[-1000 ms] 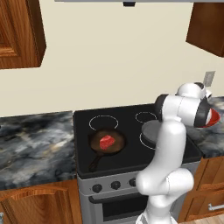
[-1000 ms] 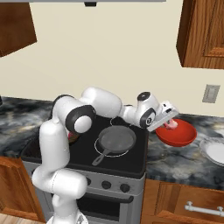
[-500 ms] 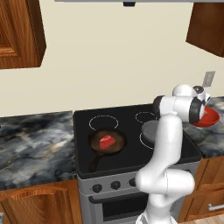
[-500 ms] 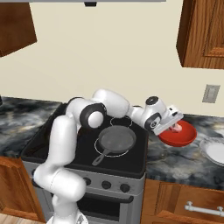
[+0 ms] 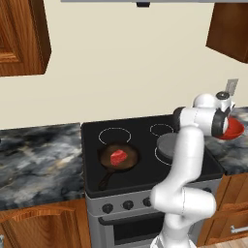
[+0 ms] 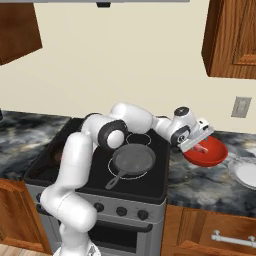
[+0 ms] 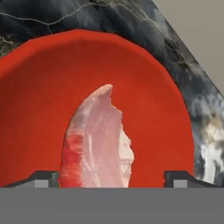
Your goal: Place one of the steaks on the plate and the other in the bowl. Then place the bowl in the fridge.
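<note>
While the white arm reaches across the black stove [image 6: 100,165] toward the marble worktop [image 6: 210,182], its pincer [image 6: 200,141] hangs just above the glossy red bowl [image 6: 212,156], which sits on that worktop beside the stove. Seen from the hand camera, the pincer stands wide, its 2 dark fingertips [image 7: 41,178] spread apart at either side with nothing between them touching either one. Directly below the pincer, the paler pink steak [image 7: 99,142], streaked white with a red patch at one end, lies inside the bowl [image 7: 148,87], resting on the red floor of it and free of the fingertips. In the right base view a small pink piece of that steak [image 6: 201,149] peeps out under the pincer. Just beyond the bowl, on the far side from the arm, a white plate [image 6: 246,172] sits on the worktop. Well behind the pincer, across the stove, the bright red steak [image 5: 118,156] lies in a dark frying pan [image 5: 117,161]. A second dark pan [image 6: 131,161] rests on the stove between that pan and the pincer, under the arm.
</note>
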Robot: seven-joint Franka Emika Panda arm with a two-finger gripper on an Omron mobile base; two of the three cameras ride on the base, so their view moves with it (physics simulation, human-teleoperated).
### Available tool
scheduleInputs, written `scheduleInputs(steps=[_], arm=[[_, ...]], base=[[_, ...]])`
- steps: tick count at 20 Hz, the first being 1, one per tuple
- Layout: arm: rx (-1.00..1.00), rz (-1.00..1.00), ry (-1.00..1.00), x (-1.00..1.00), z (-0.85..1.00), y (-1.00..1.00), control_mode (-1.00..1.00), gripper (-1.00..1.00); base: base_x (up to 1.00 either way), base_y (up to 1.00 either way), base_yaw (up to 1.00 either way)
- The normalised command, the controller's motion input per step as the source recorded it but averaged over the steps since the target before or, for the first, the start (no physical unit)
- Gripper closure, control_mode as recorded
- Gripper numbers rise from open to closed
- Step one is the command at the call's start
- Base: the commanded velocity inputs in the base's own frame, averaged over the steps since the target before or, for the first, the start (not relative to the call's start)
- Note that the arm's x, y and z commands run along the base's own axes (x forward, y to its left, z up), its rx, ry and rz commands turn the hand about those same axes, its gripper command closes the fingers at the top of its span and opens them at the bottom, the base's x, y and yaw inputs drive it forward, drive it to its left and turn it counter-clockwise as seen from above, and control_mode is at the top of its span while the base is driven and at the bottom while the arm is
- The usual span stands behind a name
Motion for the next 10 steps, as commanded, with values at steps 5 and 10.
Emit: scheduleInputs(steps=[5, 10], arm=[[-0.11, 0.05, 0.01, -0.55, 0.14, 0.53, -1.0, -1.0], [-0.14, 0.06, 0.02, -0.33, 0.41, 0.67, -1.0, -1.0]], base=[[0.0, 0.0, 0.0], [0.0, 0.0, 0.0]])
